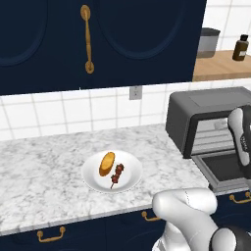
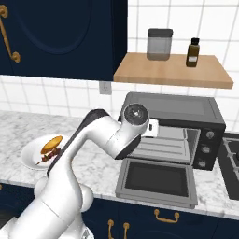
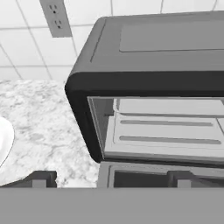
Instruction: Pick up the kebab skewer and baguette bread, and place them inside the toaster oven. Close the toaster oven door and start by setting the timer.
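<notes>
The white plate (image 1: 133, 177) on the marble counter carries the golden baguette bread (image 1: 106, 163) with the dark red kebab skewer (image 1: 117, 174) beside it; both also lie on the plate (image 2: 29, 158) at the left. The dark grey toaster oven (image 2: 172, 108) stands with its door (image 2: 156, 179) folded down flat, a metal tray (image 3: 166, 135) inside. My gripper (image 3: 111, 179) hovers in front of the oven (image 3: 153, 57), above the lowered door (image 3: 131, 176), well right of the plate. Its fingertips (image 3: 39, 179) stand wide apart, open, holding nothing.
A wall outlet (image 3: 56, 17) sits left of the oven. Above it a wooden shelf (image 2: 172, 72) carries a jar (image 2: 159, 44) and a brown bottle (image 2: 193, 52). A stove (image 2: 231, 161) adjoins on the right. Dark blue cabinets (image 1: 98, 39) hang over the plate.
</notes>
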